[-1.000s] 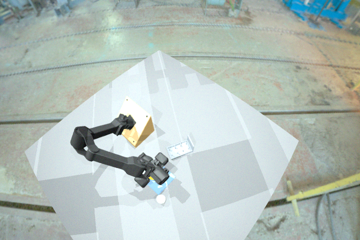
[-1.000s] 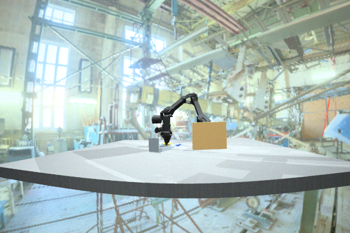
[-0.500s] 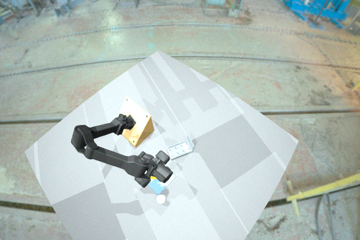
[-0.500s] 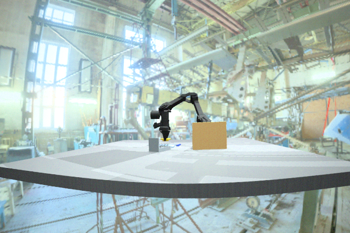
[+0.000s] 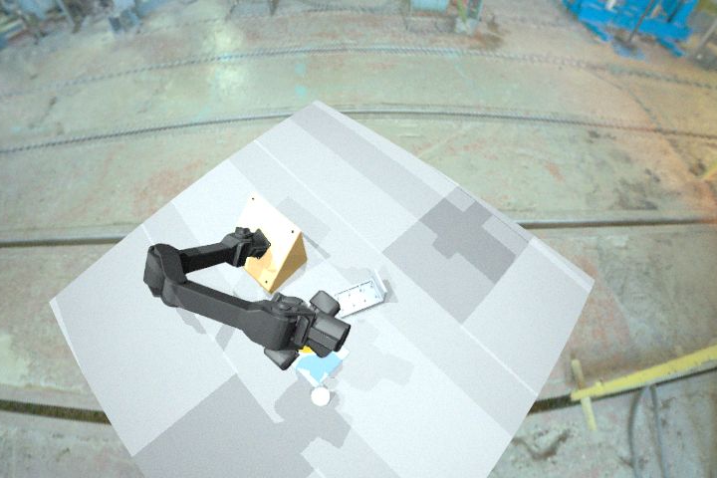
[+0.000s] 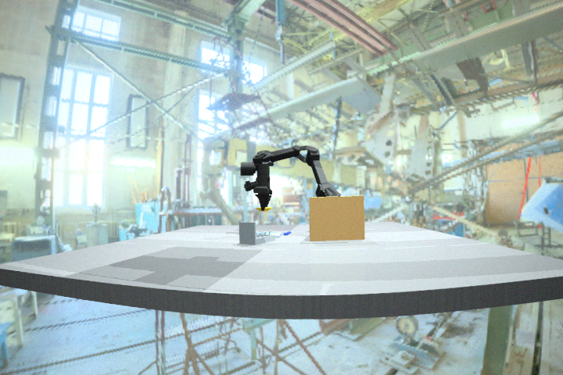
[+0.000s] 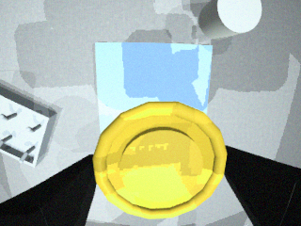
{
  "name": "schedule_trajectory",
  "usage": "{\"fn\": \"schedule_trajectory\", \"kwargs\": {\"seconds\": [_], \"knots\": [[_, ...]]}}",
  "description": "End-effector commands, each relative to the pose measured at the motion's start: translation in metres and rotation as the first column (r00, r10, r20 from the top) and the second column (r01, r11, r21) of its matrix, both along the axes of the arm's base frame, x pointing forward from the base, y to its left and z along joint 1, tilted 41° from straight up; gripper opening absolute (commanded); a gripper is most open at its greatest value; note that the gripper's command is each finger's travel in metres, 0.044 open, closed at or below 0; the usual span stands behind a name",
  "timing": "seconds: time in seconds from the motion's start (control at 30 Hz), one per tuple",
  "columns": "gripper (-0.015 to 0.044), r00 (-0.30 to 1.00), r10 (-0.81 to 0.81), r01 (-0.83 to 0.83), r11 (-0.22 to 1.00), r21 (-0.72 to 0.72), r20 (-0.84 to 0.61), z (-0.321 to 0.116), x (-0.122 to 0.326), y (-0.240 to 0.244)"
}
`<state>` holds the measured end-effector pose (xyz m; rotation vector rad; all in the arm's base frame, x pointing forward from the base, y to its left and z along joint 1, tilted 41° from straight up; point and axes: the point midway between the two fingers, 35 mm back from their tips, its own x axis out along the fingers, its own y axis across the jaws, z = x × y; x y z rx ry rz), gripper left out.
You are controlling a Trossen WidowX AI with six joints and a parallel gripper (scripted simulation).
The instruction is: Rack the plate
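The yellow plate [image 5: 305, 350] [image 6: 269, 208] [image 7: 162, 188] is held roughly level, face up, well above the table. My gripper [image 6: 263, 208] [image 7: 159, 157] is shut on it, with one black finger at each side of its rim in the wrist view. In the top view the arm hides the fingers and most of the plate. The pale grey dish rack [image 5: 378, 285] [image 6: 247, 233] [image 7: 46, 136] stands to the left in the wrist view, lower than the plate. It has a tall end wall and short rails inside. No plate shows in its visible slots.
A light blue mat [image 5: 319, 368] [image 7: 160, 71] lies below the plate. A white round-topped object [image 5: 320, 395] [image 7: 239, 14] stands beyond the mat. A small blue object [image 6: 286, 233] lies to the right of the rack in the exterior view. The arm's base is at a tan wedge block [image 5: 292, 263] [image 6: 336, 219].
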<state>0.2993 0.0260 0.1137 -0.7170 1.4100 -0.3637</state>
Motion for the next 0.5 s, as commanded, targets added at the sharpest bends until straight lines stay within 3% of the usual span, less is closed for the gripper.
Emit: {"fn": "schedule_trajectory", "kwargs": {"seconds": [0.0, 0.47], "knots": [[0.0000, 1.000, -0.003, 0.003, 1.000, 0.003, 0.000, 0.015, -0.003, 0.015], [0.0000, 1.000, -0.005, 0.005, 1.000, -0.008, 0.002, 0.051, -0.009, 0.042]]}}
